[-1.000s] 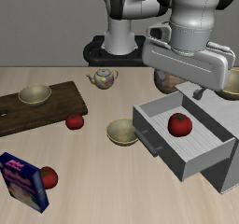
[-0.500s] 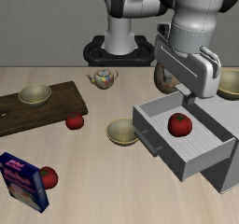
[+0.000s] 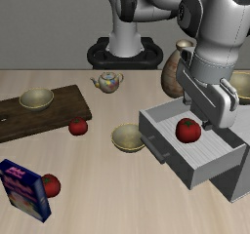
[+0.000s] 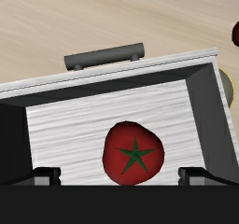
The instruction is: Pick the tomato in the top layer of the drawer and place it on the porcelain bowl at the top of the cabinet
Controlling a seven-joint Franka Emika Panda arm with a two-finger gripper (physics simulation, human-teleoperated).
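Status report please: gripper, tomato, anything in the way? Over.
Gripper over open drawer, jaws open. Tomato lies in drawer, not gripped. Nothing between jaws and tomato.

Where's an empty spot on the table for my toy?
The widest bare tabletop lies between the blue box and the open drawer. It gets crowded between the wooden board, the loose bowl and the drawer.

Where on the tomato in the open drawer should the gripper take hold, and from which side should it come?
Grip the tomato across its round middle, coming straight down from above. It lies calyx up on the floor of the drawer, and the drawer's walls likely block any sideways approach.
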